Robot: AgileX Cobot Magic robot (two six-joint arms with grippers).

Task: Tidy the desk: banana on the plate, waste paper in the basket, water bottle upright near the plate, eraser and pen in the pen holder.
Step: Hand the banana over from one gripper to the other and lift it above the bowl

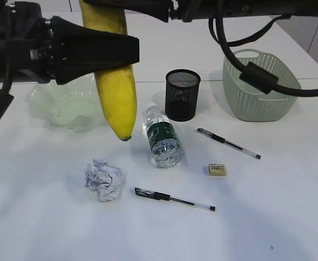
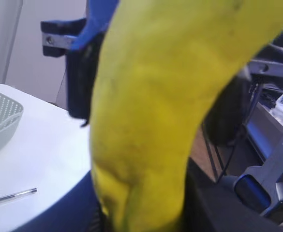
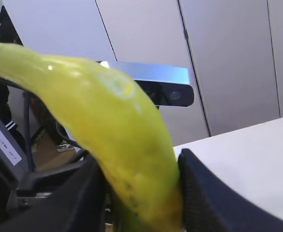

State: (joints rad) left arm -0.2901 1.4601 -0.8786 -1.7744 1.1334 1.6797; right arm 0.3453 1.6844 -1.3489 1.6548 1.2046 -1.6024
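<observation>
Holding the banana (image 1: 117,92) in the air, above the table (image 1: 33,223), with both arms on it. Left gripper (image 1: 130,52) is coming in from the left and clamping the banana across its middle, one finger on each side. In the left wrist view the fruit is filling most of the frame, pressed between the fingers. Right gripper (image 3: 141,195) is sitting on the upper end: in its wrist view both fingers are lying against the peel with no gap showing, but it is opening to let go. Banana is hanging nearly upright, tip pointing down, just right of the plate (image 1: 44,103) and not touching it or anything else on the table.

Everything else is lying on the table:
- Bottle (image 1: 161,136) is lying on its side near the middle, cap end pointing toward the pen holder (image 1: 182,95), which is standing upright just behind it.
- Basket (image 1: 256,106) is sitting at the back right, with the right arm's cable hanging across its opening.
- Paper ball (image 1: 104,180) is resting in front of the plate, well apart from the basket.
- Near pen (image 1: 174,199) is lying just right of the paper ball.
- Far pen (image 1: 228,143) is lying at an angle right of the bottle.
- Eraser (image 1: 217,169) is sitting between the two pens, touching neither.
</observation>
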